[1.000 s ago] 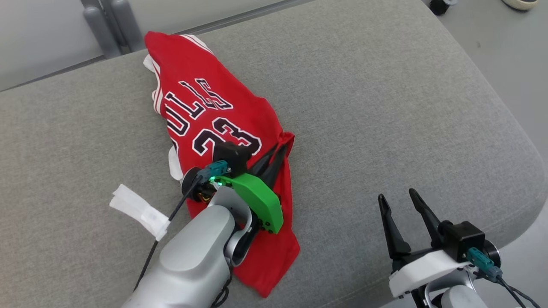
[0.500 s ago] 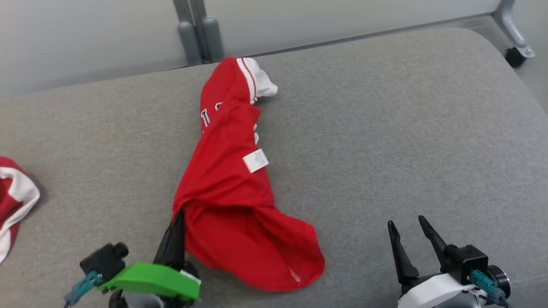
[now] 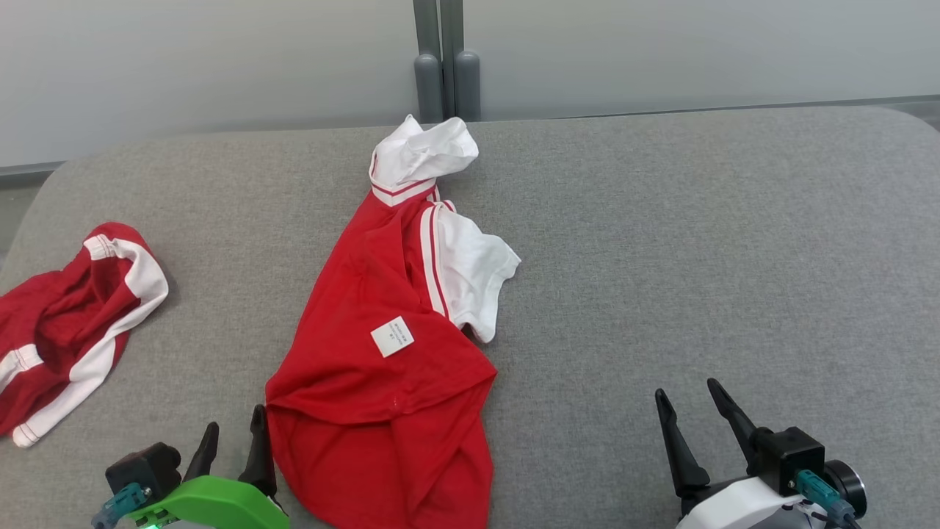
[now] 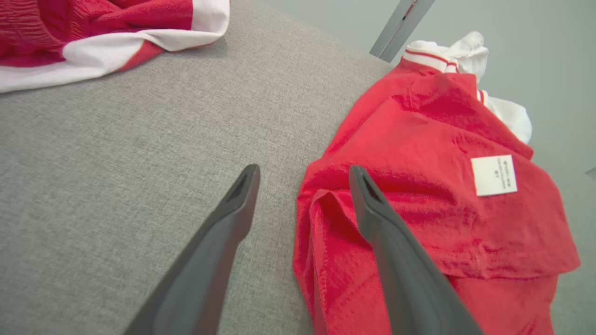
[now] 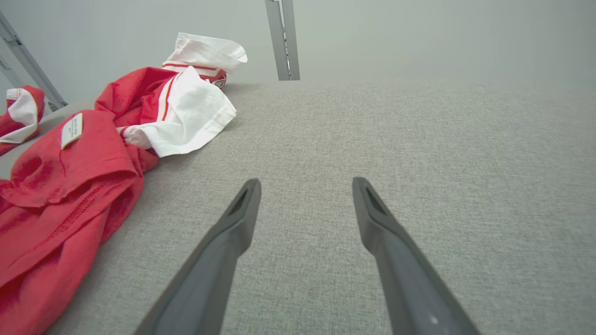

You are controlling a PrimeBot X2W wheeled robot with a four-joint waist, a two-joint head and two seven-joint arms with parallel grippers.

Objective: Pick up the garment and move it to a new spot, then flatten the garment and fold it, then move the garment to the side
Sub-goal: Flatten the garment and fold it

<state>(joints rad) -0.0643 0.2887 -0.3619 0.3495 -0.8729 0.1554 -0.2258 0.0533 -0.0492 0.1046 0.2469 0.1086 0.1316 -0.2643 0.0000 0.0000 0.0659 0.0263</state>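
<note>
Beside the garment (image 3: 382, 367), left jaws now apart (shut before)

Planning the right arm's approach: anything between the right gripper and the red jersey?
Nothing: just bare grey cushion between right gripper and red jersey, seen in the head and right wrist views.

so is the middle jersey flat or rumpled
Rumpled: the middle jersey lies crooked, creased over itself near the robot, a white sleeve bunched at the far end.
</note>
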